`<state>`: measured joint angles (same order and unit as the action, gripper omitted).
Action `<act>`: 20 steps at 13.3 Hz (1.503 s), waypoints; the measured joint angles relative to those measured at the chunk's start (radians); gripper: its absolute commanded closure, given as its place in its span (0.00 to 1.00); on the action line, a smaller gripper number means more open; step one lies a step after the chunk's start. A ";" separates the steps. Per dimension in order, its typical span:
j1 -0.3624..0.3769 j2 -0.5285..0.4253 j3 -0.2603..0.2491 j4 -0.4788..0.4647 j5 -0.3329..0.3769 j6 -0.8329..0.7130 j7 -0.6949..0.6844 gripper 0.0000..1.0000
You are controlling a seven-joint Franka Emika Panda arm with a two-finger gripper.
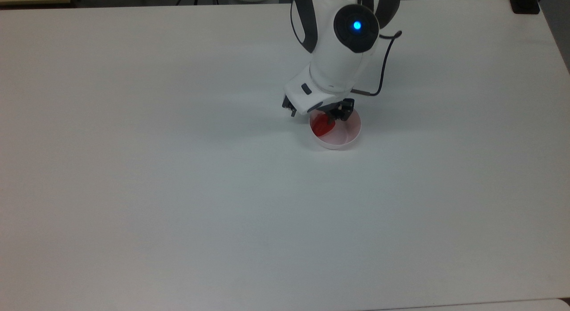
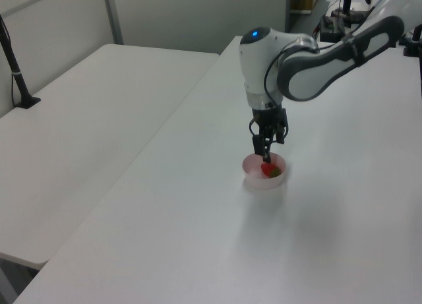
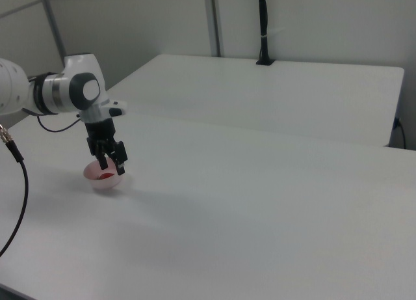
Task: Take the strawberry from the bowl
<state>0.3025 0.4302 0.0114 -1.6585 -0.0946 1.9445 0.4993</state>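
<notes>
The pale pink bowl [image 1: 345, 139] stands on the white table, right of centre in the top view. My gripper [image 1: 330, 120] hangs over the bowl's left side in that view, open above the red strawberry [image 1: 319, 126]. In the left view the gripper [image 2: 266, 157] points straight down, and the strawberry [image 2: 268, 168] lies below its tips, low inside the bowl [image 2: 254, 179]. In the right view the gripper [image 3: 107, 164] sits just above the bowl [image 3: 107, 183], with a bit of red strawberry [image 3: 104, 176] beneath it.
The white table [image 1: 178, 190] spreads wide around the bowl. A second white table [image 2: 86, 119] adjoins it. A black post [image 2: 16, 73] stands on that second table. A black cable [image 1: 385, 66] loops off the wrist.
</notes>
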 measured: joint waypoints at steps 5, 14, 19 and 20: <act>0.001 -0.034 0.001 0.021 0.008 -0.033 0.007 0.21; 0.027 0.033 0.042 0.020 0.013 0.089 0.159 0.25; 0.024 0.057 0.042 0.011 0.013 0.091 0.161 0.12; 0.024 0.058 0.042 0.003 0.013 0.091 0.160 0.02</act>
<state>0.3261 0.4883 0.0535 -1.6553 -0.0812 2.0351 0.6591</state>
